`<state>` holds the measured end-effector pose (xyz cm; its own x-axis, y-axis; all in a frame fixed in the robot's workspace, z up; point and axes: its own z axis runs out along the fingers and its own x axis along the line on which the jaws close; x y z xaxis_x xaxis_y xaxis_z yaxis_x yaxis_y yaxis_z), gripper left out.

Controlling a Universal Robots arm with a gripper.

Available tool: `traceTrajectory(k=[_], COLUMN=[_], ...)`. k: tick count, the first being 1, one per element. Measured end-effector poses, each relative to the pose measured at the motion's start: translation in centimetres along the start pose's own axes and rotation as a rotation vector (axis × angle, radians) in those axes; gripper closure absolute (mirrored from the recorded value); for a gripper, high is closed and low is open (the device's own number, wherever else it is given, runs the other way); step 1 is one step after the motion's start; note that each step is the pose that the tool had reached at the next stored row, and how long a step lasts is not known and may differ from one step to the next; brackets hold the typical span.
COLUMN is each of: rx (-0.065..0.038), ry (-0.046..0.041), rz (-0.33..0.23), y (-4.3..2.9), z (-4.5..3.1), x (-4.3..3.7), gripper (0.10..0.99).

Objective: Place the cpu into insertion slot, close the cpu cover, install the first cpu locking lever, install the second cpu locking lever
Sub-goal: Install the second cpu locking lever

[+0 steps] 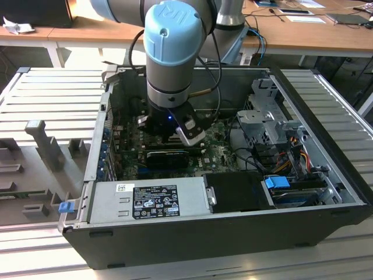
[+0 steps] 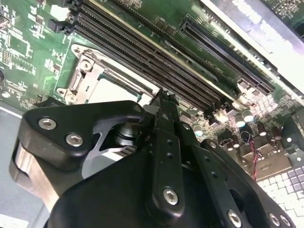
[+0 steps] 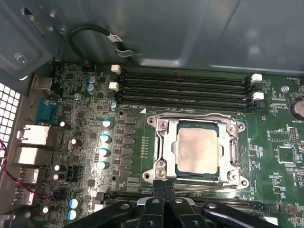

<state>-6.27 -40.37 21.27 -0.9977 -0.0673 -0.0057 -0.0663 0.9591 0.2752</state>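
1. Gripper (image 3: pixel 160 186) fingertips meet, pinched shut, holding nothing visible.
2. Just beyond them, cpu (image 3: pixel 198 151) sits in insertion slot (image 3: pixel 164 145), cpu cover (image 3: pixel 232 142) down.
3. Thin, stiff, probably fragile chip; grip its edges.

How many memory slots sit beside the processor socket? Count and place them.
4 memory slots, parallel, between the socket and the case wall; more may hide elsewhere.

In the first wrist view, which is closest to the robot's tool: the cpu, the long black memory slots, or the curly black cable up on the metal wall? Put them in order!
From the tool:
1. The cpu, seated in the socket under its cover, just past the tool's tip.
2. The memory slots, beyond the socket.
3. The black cable, on the case wall, farthest.
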Motion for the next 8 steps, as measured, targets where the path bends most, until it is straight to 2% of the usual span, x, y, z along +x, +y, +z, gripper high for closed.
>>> traceTrajectory(k=[3,6,8], rx=[-0.012,-0.016,-0.021], ry=[-0.0009,-0.0017,-0.0021], rz=[0.000,0.000,0.000], y=[-0.31,-0.39,-0.57], z=[-0.03,0.03,0.41], x=[0.13,0.47,0.59], gripper=[0.980,0.980,0.980])
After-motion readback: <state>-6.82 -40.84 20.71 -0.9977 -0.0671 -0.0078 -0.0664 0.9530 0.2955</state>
